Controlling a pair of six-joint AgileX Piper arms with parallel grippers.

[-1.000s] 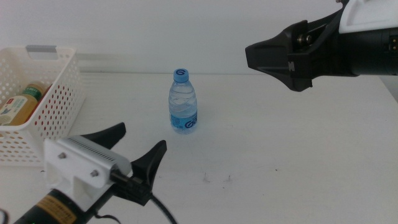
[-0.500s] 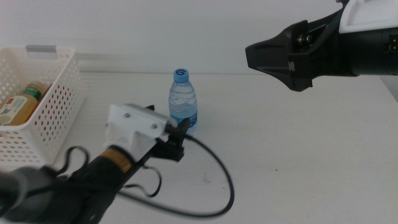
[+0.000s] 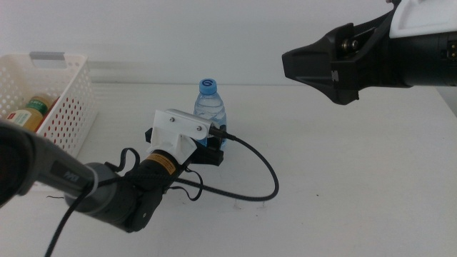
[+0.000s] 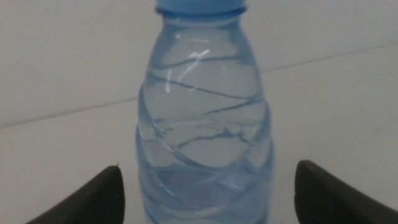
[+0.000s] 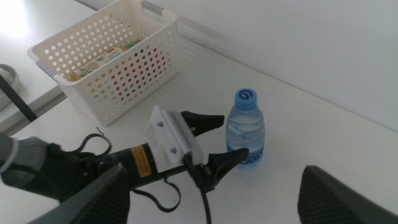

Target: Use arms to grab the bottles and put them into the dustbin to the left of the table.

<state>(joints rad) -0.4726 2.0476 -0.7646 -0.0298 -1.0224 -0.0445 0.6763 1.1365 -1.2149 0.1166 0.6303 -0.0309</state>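
One white table (image 3: 343, 178) is stretching before a pale wall; the dustbin (image 3: 61, 107) is sitting far left holding a tea bottle (image 3: 27, 116). The left gripper (image 5: 230, 138) is spreading open around the upright water bottle (image 3: 210, 113), while the right gripper (image 3: 300, 64) is hovering open, high right.

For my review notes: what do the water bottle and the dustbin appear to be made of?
The water bottle, between the open left pincer, looks like thin clear plastic, blue-tinted and glossy: the background shows through, its moulded ridges catch highlights, and its cap is opaque blue. The dustbin looks like rigid white plastic, matte, with rows of round holes in its walls.
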